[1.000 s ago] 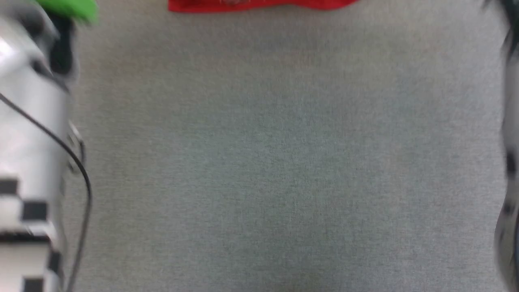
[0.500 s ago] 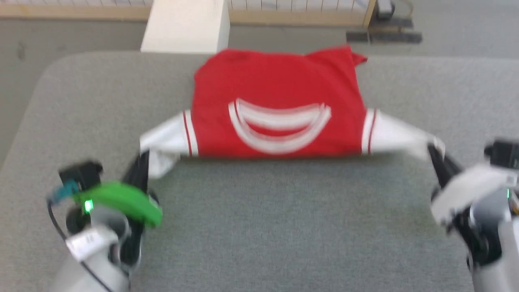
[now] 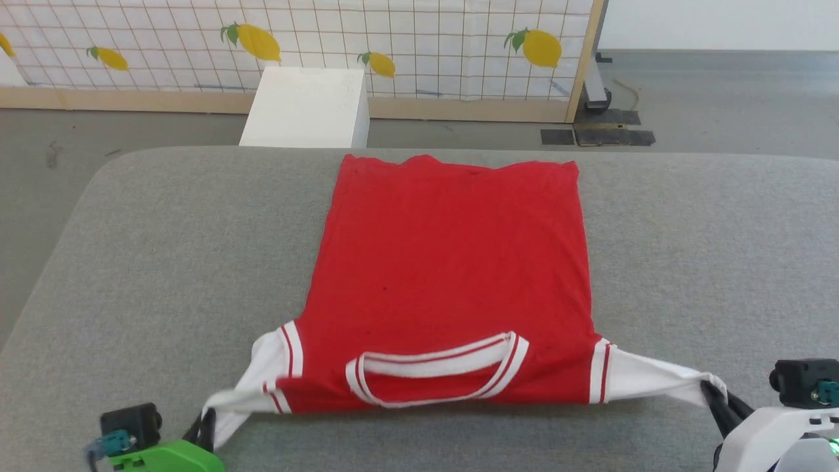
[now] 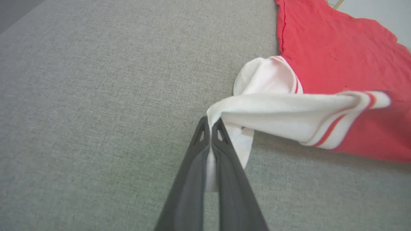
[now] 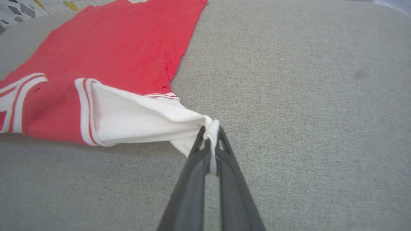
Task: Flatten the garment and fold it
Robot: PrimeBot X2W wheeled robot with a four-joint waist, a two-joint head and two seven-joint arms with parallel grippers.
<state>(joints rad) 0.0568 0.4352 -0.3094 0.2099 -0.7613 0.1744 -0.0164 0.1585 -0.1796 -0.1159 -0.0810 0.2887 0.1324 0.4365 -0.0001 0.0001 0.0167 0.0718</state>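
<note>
Pinching a fold of white cloth, the left tool (image 4: 210, 123) has its two long dark fingers pressed together with only the fabric between them. The right tool (image 5: 210, 128) is clamped the same way on the white corner at the other side. Each has hold of a short white sleeve of the red jersey (image 3: 452, 262), a soft knit with white red-striped trim. The two grips sit well apart and pull away from each other. I judge that is why the near edge runs straight and taut between them, seemingly lifted a little with a shadow under it: a stretch to take out slack before any fold. The rest of the jersey lies flat on the grey cloth-covered desk (image 3: 164, 262), neck towards the robot, hem close to the far edge, roughly central across. No lettering shows on this face. Flattening looks nearly done, folding not yet begun.

Counted: two tools, one jersey, one looped neck trim (image 3: 436, 364), two striped armhole trims (image 3: 288, 347), one desk. Beyond the desk, on the floor (image 3: 721, 98), stand one white box (image 3: 305, 108) and one gridded panel (image 3: 419, 39) in a wooden frame, printed with yellow lemons: five that I can make out, one cut by the picture's edge
</note>
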